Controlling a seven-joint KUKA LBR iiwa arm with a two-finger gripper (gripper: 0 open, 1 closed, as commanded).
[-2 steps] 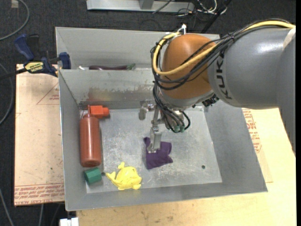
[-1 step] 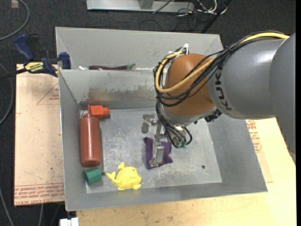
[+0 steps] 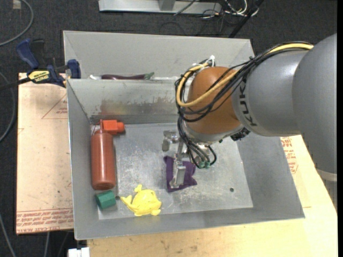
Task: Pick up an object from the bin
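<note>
Gripper (image 3: 180,164) sits low over the crumpled purple plastic piece (image 3: 182,181), approx. mid-bin. Open or clamped: can't tell. At left lie a red-brown cylindrical bottle (image 3: 103,159), a small green block (image 3: 105,199) & a yellow rubber toy (image 3: 142,203).

The purple thing (image 3: 183,181) is a small dark-violet piece of irregular, blocky shape. It lies on the floor of the bin (image 3: 228,167), about midway between the left and right walls and nearer the front edge. Its upper part is hidden.
</note>
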